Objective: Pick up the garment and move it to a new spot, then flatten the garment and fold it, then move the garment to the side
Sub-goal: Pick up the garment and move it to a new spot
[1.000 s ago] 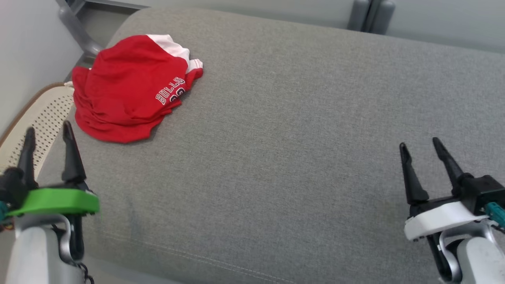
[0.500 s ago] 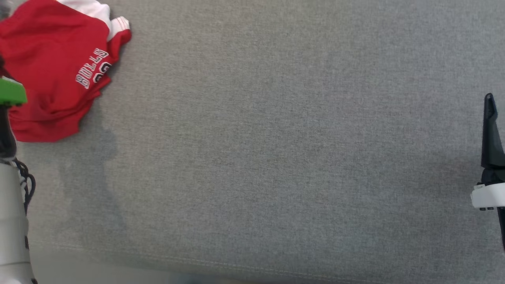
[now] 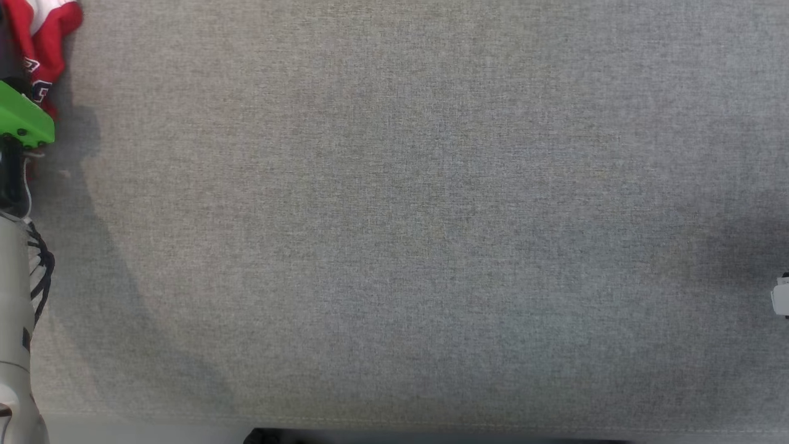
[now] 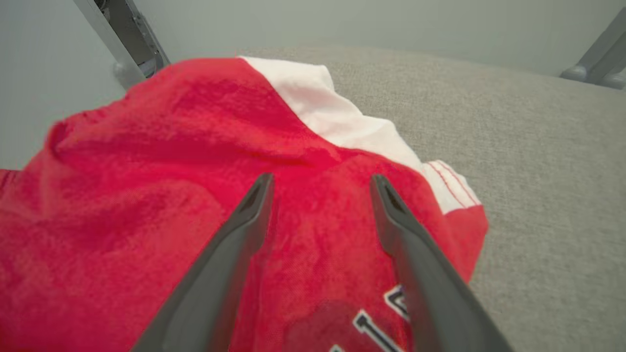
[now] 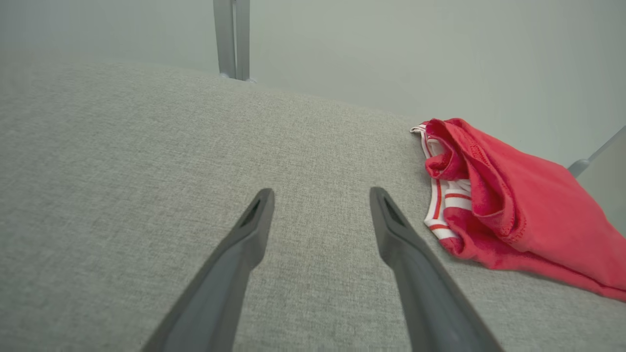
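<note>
The garment (image 3: 43, 31), a crumpled red jersey with white trim and lettering, lies at the far left of the grey padded surface (image 3: 400, 216). In the head view it shows at the top left corner, partly cut off by the frame, with my left arm's green mount (image 3: 24, 120) just below it. In the left wrist view my left gripper (image 4: 321, 179) is open, its fingers spread just over the red cloth (image 4: 146, 171) and gripping nothing. My right gripper (image 5: 321, 191) is open over bare grey fabric, with another red garment (image 5: 513, 210) off to its right.
Grey metal frame posts (image 4: 132, 39) (image 5: 232, 39) stand behind the surface against a pale wall. The surface's front seam (image 3: 431, 425) runs along the bottom of the head view. My right arm's white mount (image 3: 781, 296) peeks in at the right edge.
The head camera has dropped closer to the surface, so the whole picture shifted and the garment slid to the top left corner. My left gripper has come down over the garment. Both grippers stay open.
</note>
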